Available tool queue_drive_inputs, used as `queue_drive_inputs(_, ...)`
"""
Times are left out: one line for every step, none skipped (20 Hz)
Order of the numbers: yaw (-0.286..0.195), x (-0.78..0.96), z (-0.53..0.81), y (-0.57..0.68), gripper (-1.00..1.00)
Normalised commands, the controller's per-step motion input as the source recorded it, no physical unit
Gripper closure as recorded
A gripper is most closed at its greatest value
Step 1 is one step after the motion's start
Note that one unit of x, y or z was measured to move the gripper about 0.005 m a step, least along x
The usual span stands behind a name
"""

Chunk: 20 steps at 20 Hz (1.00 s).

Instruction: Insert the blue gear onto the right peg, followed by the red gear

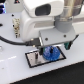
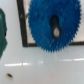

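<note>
The blue gear (image 1: 50,52) lies flat on the grey plate with a black rim (image 1: 34,59). In the wrist view the blue gear (image 2: 50,22) fills the upper middle of the frame, and the right peg (image 2: 56,32) shows as a small grey pin inside its centre hole. My gripper (image 1: 50,46) hangs just above the gear. No finger shows in the wrist view and nothing grips the gear, so the gripper looks open. The red gear is out of view. The other peg is hidden.
The plate's black rim (image 2: 22,25) runs beside the gear. A dark green object (image 2: 2,30) sits at the edge of the wrist view, off the plate. A small dark speck (image 2: 9,76) lies on the white table (image 1: 15,70). The arm's bulk covers the far side of the scene.
</note>
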Motion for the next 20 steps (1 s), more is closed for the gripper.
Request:
queue_drive_inputs(0.000,-0.49,0.28,0.22,-1.00)
queue_drive_inputs(0.000,-0.47,0.21,0.23,-1.00)
queue_drive_inputs(0.000,-0.53,0.23,0.25,-1.00)
queue_drive_inputs(0.000,-0.55,0.17,0.28,-1.00)
queue_drive_inputs(0.000,-0.56,0.17,0.22,-1.00)
queue_drive_inputs(0.000,-0.68,0.15,0.24,-1.00)
queue_drive_inputs(0.000,-0.70,0.13,0.14,-1.00)
queue_drive_inputs(0.000,-0.74,0.15,0.16,-1.00)
queue_drive_inputs(0.000,-0.71,0.06,0.15,-1.00)
queue_drive_inputs(0.000,-0.74,0.06,0.13,-1.00)
queue_drive_inputs(0.000,-0.79,0.04,0.17,-1.00)
queue_drive_inputs(0.000,-0.81,0.00,0.13,-1.00)
queue_drive_inputs(0.000,-0.80,0.00,0.21,-1.00)
queue_drive_inputs(0.000,-0.81,0.00,0.21,-1.00)
queue_drive_inputs(0.000,-0.81,0.01,0.24,-1.00)
queue_drive_inputs(0.000,-0.81,-0.02,0.23,-1.00)
queue_drive_inputs(0.000,-0.80,0.01,0.25,-1.00)
queue_drive_inputs(0.000,-0.78,0.00,0.24,-1.00)
queue_drive_inputs(0.000,-0.76,-0.04,0.25,-1.00)
queue_drive_inputs(0.000,-0.74,-0.04,0.27,-1.00)
